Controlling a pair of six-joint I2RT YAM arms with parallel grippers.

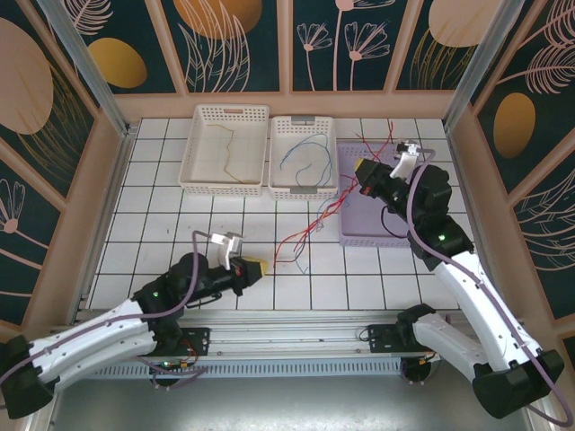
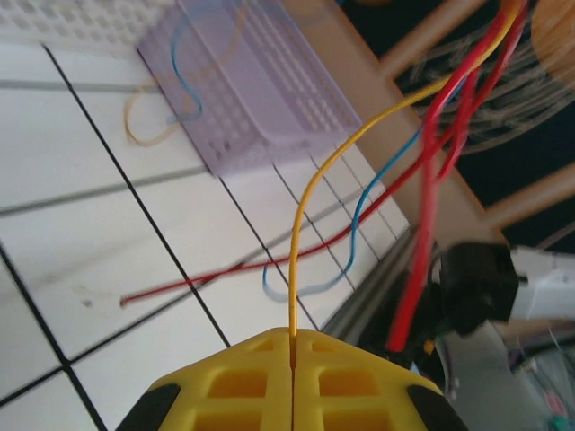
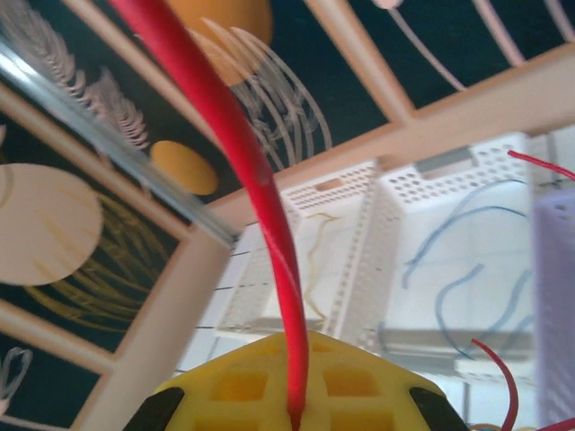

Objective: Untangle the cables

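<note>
Yellow wire (image 2: 305,206) in low left pincer (image 2: 293,341)

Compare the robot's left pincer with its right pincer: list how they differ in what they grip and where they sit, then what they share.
The left pincer clamps a thin yellow wire; the right pincer clamps a red wire. The left pincer sits near the front of the tiled table; the right pincer is farther back, by the purple basket. Both are shut, with yellow pads.
</note>
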